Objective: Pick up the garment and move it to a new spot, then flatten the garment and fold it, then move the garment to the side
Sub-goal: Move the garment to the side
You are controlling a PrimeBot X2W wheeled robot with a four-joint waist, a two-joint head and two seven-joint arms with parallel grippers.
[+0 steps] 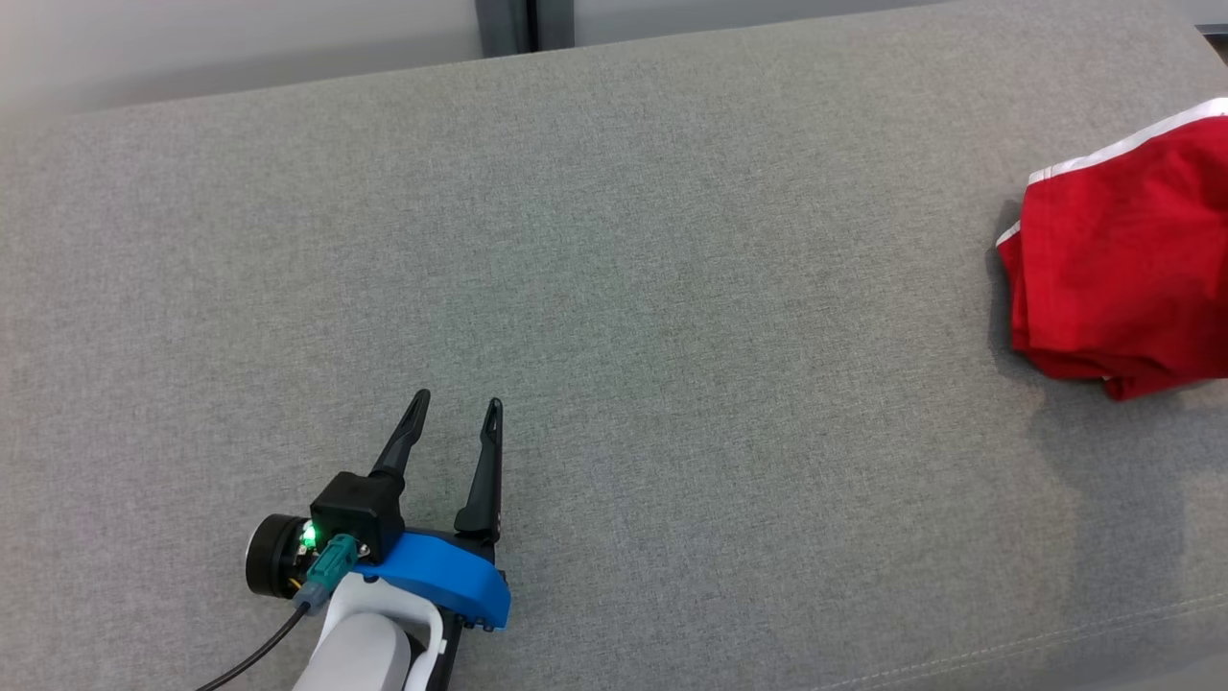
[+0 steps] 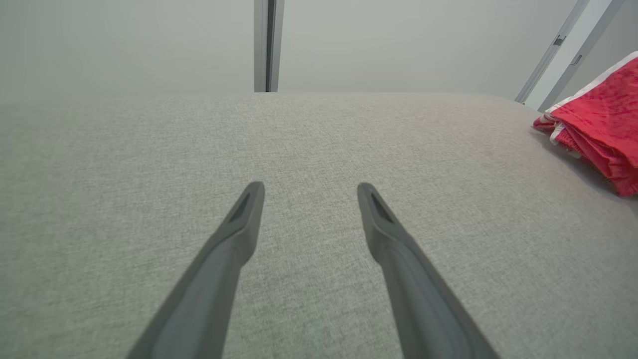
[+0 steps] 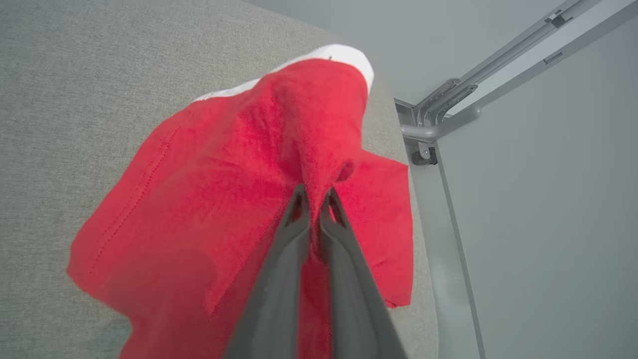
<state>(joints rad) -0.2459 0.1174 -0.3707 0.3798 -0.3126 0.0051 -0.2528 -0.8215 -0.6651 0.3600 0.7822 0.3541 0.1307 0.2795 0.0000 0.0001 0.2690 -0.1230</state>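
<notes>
Stretching lengthwise away from right pincer (image 3: 314,193), red garment (image 3: 219,189).

cushion (image 1: 614,288): grey cloth, wide and flat, with a seam (image 1: 1055,645) by its near edge on the right.
garment (image 1: 1122,259): red with white trim, bunched up, lying at the cushion's right edge.

I am logging the garment (image 1: 1122,278) lying on the padded surface (image 1: 614,288) at its right edge, with the right gripper (image 3: 315,192) pinching a raised fold of it, while the left gripper (image 1: 458,399) is sitting over the near left, well apart from the garment.
</notes>
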